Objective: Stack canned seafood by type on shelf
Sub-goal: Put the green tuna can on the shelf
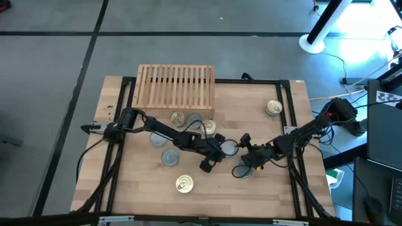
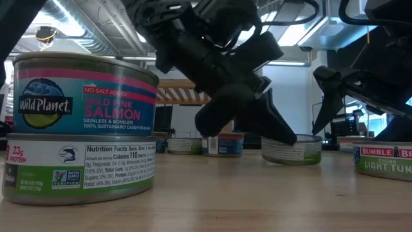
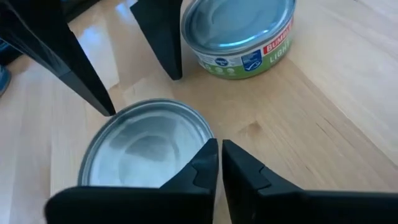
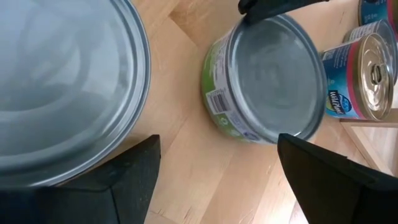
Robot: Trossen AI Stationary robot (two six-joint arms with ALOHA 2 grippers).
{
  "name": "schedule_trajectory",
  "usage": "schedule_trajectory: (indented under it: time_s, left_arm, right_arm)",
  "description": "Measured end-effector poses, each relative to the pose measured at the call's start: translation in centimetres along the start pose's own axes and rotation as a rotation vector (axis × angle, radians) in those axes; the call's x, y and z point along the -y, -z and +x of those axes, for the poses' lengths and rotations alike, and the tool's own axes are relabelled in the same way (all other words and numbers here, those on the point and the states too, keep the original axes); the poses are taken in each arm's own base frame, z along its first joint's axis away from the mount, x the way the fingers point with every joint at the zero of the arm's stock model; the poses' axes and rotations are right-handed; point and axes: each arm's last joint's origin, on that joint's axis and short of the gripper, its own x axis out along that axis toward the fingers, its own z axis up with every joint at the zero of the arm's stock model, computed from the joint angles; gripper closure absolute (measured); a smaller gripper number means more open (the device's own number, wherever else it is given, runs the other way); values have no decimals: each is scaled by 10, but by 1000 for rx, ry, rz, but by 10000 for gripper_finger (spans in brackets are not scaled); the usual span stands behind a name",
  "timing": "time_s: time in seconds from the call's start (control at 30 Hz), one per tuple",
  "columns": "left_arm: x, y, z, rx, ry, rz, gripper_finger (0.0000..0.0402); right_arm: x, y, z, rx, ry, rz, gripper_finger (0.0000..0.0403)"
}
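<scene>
High view first, says the operator: the counter carries the slatted shelf at its far edge, and the tins lie scattered in front of it, gold lids and silver lids mixed. Both arms meet near the middle.

And the left end effector? asks the checker.

Its fingers are pressed almost together, answers the operator, right at the rim of a silver-lidded tin. Nothing shows between them, so it is probably not carrying that tin.

The right end effector?

Spread wide, says the operator, hovering low just beside the same tin, with a green-labelled tuna tin just beyond it.

Then the pick is the step in hand, the checker judges, and closed fingers at the rim will not do it. The left should spread, centre over the lid, and come down until the pads face opposite sides of the wall before it squeezes. A flat tin offers little wall, so the grip has to sit low and level.

And the right arm? asks the operator.

It looks too close, says the checker. It had better back away, or the fingers may knock together. Silver lids then go on one stack on the shelf, gold on another.
</scene>
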Motion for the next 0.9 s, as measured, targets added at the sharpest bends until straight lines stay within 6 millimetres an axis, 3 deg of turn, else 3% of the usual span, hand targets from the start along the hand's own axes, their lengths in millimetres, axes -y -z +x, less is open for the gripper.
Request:
schedule_trajectory:
  time_s: [0.47,0.9]
  left_arm:
    - [-2,-2,0,-35,-27,-43,328]
    - [-4,0,0,-71,-92,10,390]
  right_arm:
    - [0,0,0,0,0,1,84]
    - [0,0,0,0,0,1,84]
